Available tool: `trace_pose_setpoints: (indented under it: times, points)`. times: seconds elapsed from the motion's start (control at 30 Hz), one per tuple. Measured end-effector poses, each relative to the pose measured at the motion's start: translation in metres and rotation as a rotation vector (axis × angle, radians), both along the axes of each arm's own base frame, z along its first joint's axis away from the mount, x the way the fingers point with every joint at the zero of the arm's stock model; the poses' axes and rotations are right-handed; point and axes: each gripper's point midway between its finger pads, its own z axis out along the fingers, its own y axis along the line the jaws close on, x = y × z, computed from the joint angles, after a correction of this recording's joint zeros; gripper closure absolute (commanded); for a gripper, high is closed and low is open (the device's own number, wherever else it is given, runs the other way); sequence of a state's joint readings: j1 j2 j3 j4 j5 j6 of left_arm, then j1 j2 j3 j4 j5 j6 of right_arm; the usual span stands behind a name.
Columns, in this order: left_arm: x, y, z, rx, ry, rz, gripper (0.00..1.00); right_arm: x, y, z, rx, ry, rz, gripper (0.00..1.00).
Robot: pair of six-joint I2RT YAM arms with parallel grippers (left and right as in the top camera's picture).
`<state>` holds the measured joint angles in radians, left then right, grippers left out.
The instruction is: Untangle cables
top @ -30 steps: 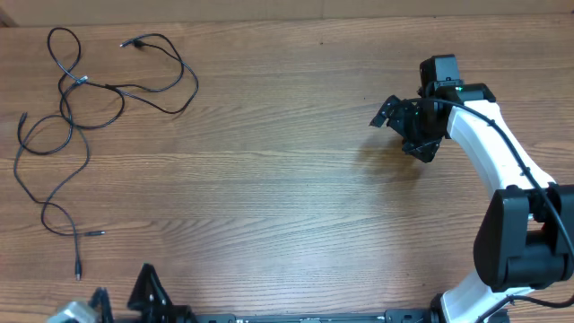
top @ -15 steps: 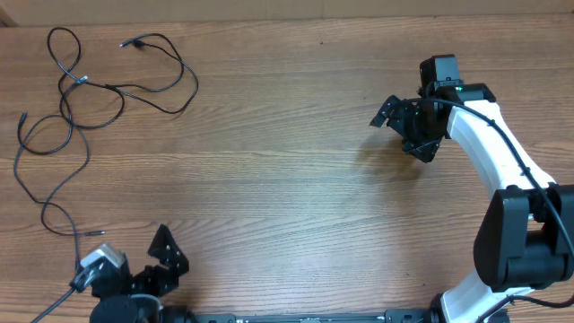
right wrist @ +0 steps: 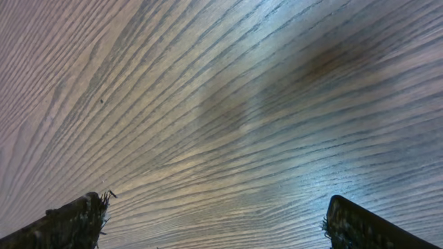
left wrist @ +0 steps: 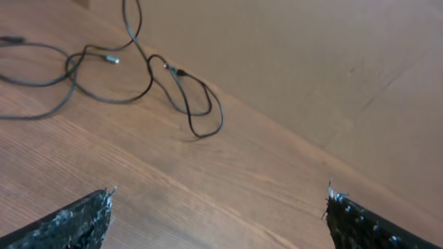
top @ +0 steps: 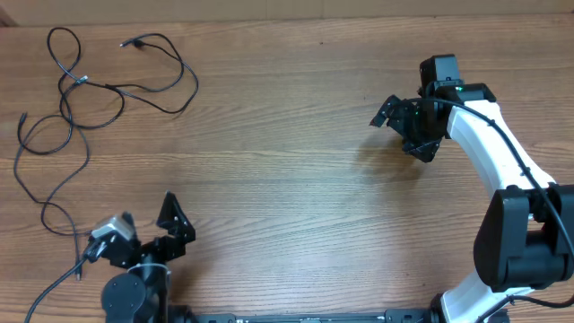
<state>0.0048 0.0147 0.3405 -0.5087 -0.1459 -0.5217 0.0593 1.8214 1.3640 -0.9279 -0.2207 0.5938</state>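
Quick rundown of the setup. One wooden tabletop [top: 287, 197], two arms, two grippers, and one loose tangle of thin black cables [top: 81, 81].

The cables sit up in the far-left corner of the tabletop, sprawling down along the left edge toward the near side. The loops cross over each other in a few spots, so I honestly can't tell how many separate cords there are. I can pick out at least four small plug ends sticking out of the mess: one at the top of the pile, one in the middle, one by the left edge and one lower down.

The left gripper [top: 148, 224] is at the near-left edge of the tabletop, just beside the lowest stretch of cable but not touching it. Its jaws are spread wide with nothing between them. From the left wrist cam you see both finger tips low in the shot, the gripper [left wrist: 218, 207] empty, and the cables [left wrist: 178, 71] lying flat on the wood well ahead.

The right gripper [top: 404, 130] is way over on the right side, in the far half of the tabletop, well apart from the cables. Also wide open and empty; the right wrist view [right wrist: 218, 214] shows only bare wood grain between the two fingers
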Motion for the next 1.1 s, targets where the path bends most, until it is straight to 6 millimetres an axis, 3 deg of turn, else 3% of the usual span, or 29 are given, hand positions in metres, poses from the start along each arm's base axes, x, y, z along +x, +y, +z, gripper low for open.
trace_pose_setpoints:
  times: [0.2,0.5,0.67,1.1]
  points:
    - [0.016,-0.005,-0.021,0.005,-0.02,-0.032,0.0,0.0,0.0,0.0,0.0,-0.001,0.001,0.0]
    - [0.031,-0.01,-0.031,0.015,-0.103,-0.065,0.0,0.0,0.0,0.0,0.0,0.0,0.0,0.0]
    - [0.034,-0.013,-0.043,0.014,-0.088,-0.081,0.0,0.0,0.0,0.0,0.0,0.0,0.001,0.0]
    - [0.037,-0.015,-0.051,0.06,-0.095,-0.098,0.01,0.0,0.0,0.0,0.0,-0.001,0.001,0.0]
